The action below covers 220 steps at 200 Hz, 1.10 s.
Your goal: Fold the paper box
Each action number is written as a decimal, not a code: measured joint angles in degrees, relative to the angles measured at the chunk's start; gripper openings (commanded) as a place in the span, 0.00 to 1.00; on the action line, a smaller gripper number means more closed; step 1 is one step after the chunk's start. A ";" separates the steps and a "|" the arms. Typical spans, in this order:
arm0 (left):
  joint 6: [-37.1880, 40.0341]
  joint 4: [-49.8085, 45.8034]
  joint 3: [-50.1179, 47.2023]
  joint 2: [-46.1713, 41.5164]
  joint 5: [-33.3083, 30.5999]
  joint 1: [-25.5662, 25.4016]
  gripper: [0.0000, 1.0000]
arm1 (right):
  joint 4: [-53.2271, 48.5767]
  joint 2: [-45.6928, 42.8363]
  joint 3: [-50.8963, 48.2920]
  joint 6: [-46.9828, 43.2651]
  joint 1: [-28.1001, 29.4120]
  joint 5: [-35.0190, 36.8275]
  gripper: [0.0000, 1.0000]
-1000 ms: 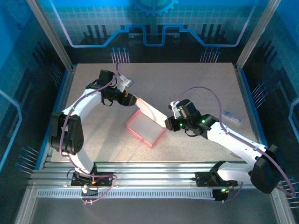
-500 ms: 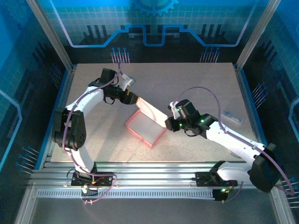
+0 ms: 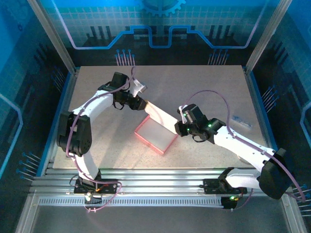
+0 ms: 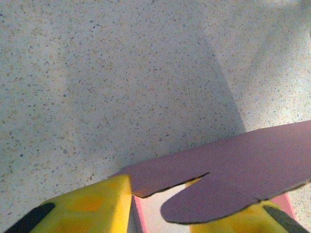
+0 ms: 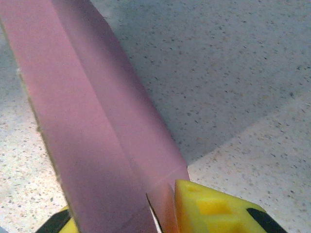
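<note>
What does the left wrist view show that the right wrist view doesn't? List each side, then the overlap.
Left wrist: a rounded flap of the box, and its whitish inside. Right wrist: a long creased panel running from the bottom to the upper left. Both: the pink box, yellow fingers and the speckled table.

From here I see a speckled table (image 3: 204,82) with a small pale strip (image 3: 241,121) lying flat near its right edge. Aluminium rails (image 3: 155,182) run along its near edge, and blue-lit panels (image 3: 160,24) stand beyond its far edge.
</note>
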 measured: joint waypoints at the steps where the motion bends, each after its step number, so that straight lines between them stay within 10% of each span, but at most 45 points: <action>1: 0.00 0.00 0.00 0.00 0.00 -0.02 0.30 | 0.00 0.00 0.00 0.07 0.00 0.09 0.25; 220: -0.04 -4.37 -3.78 -7.13 -1.77 -5.25 0.23 | -2.12 1.73 0.59 -3.06 -3.76 0.33 0.18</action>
